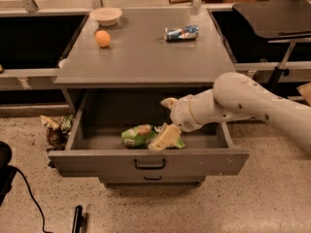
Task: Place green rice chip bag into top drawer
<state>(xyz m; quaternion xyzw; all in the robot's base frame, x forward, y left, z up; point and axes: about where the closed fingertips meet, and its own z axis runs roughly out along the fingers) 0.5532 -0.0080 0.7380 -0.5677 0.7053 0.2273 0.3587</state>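
Observation:
The green rice chip bag (138, 135) lies on the floor of the open top drawer (146, 161), near its front wall and roughly in the middle. My gripper (167, 120) is inside the drawer just right of the bag, with its fingers spread apart. The lower fingertip (164, 138) rests over the bag's right end; the upper one (169, 102) is clear of it. The drawer's dark loop handle (149, 164) is centred on the front panel. My white arm reaches in from the right.
On the cabinet top (146, 57) are an orange (102, 38), a white bowl (106, 15) and a blue-and-silver can (181, 32). A lower drawer handle (152, 178) shows below. Crumpled wrappers (56, 129) lie on the floor at left. A black cable (24, 193) runs bottom left.

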